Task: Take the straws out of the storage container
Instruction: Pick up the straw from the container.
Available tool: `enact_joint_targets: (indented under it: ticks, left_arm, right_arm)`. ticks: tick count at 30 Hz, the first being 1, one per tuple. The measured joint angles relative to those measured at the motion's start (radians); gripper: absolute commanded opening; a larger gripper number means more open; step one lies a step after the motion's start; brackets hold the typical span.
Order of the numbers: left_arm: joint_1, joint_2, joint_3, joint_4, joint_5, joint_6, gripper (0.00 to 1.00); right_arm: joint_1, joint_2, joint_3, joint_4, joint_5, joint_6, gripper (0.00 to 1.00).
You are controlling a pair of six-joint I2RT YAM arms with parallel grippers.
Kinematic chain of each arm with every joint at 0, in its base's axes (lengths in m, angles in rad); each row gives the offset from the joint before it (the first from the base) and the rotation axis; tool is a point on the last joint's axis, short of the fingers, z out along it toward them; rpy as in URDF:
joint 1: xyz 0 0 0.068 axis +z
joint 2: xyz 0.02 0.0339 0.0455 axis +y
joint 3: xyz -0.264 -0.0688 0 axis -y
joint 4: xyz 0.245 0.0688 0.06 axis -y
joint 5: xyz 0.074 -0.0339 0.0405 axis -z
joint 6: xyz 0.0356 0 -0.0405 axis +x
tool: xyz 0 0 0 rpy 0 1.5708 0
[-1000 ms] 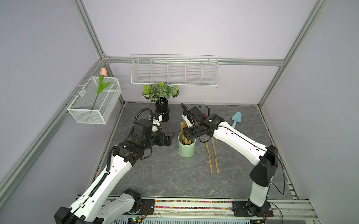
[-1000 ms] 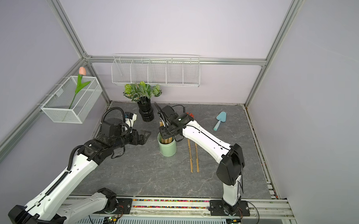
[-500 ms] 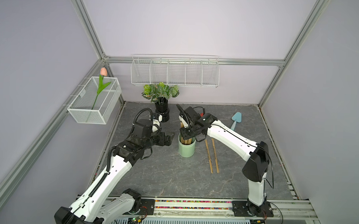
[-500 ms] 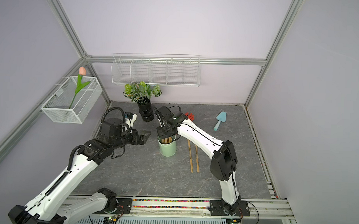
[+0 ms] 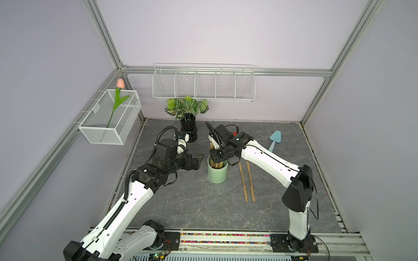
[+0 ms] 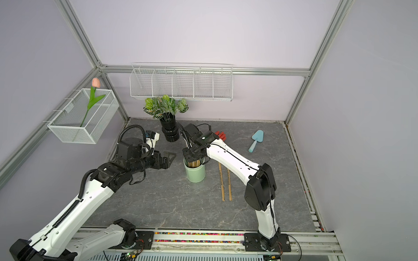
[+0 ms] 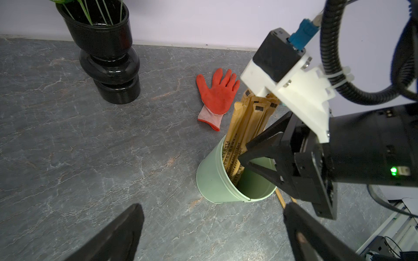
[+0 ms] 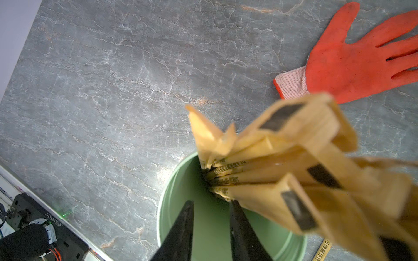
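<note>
The storage container, a mint-green cup, stands upright mid-table. A bundle of tan straws leans against its far side. My right gripper points down into the cup's mouth. Its jaws stand a little apart with only green wall between them, and one finger rests against the bundle. Two straws lie on the table right of the cup. My left gripper hangs wide open just left of the cup.
A black vase with a plant stands behind the left arm. A red glove lies behind the cup, and a blue scoop at the back right. Wire baskets hang on the back wall and the left rail.
My right gripper has moved slightly left over the cup's mouth and dipped a little beside the straws. The left arm has stayed still.
</note>
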Motion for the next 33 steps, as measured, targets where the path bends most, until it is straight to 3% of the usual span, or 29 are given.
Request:
enact_joint_targets:
  ticks: [33]
  left_arm:
    - [0.0, 0.005, 0.0, 0.0, 0.007, 0.0, 1.0]
  right_arm:
    - [-0.026, 0.026, 0.0, 0.0, 0.011, 0.011, 0.32]
